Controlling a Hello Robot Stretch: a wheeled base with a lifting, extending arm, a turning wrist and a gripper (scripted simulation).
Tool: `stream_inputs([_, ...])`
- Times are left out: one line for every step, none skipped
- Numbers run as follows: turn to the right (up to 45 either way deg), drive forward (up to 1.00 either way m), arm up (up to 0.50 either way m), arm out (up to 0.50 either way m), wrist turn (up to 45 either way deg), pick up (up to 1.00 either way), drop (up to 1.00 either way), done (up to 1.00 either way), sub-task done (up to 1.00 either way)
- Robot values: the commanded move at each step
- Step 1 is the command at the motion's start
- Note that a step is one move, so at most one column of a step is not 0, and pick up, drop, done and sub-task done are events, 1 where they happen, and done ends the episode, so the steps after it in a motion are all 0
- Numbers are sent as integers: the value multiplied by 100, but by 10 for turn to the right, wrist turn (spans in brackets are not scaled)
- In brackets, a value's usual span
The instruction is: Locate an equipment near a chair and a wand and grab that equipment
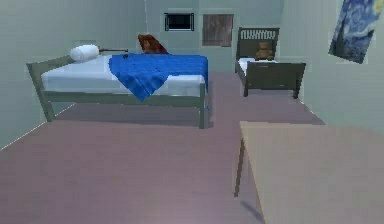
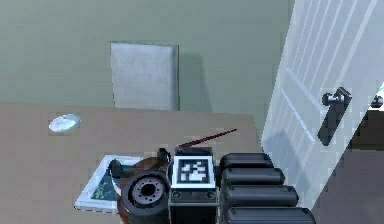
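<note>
Gripper (image 2: 146, 190) at the near edge of the table (image 2: 40, 150), its fingers' state and load impossible to tell, with a brownish rounded thing (image 2: 158, 158) at it, just left of the thin wand (image 2: 210, 137), the chair (image 2: 145, 75) farther back.

Bare tabletop (image 2: 120, 135) betw. chair back (image 2: 144, 75) & wand (image 2: 210, 136); door (image 2: 320, 90) nr table end
</note>
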Motion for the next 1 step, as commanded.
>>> stream_inputs([0, 0, -24, 0, 0, 0, 0, 0, 0])
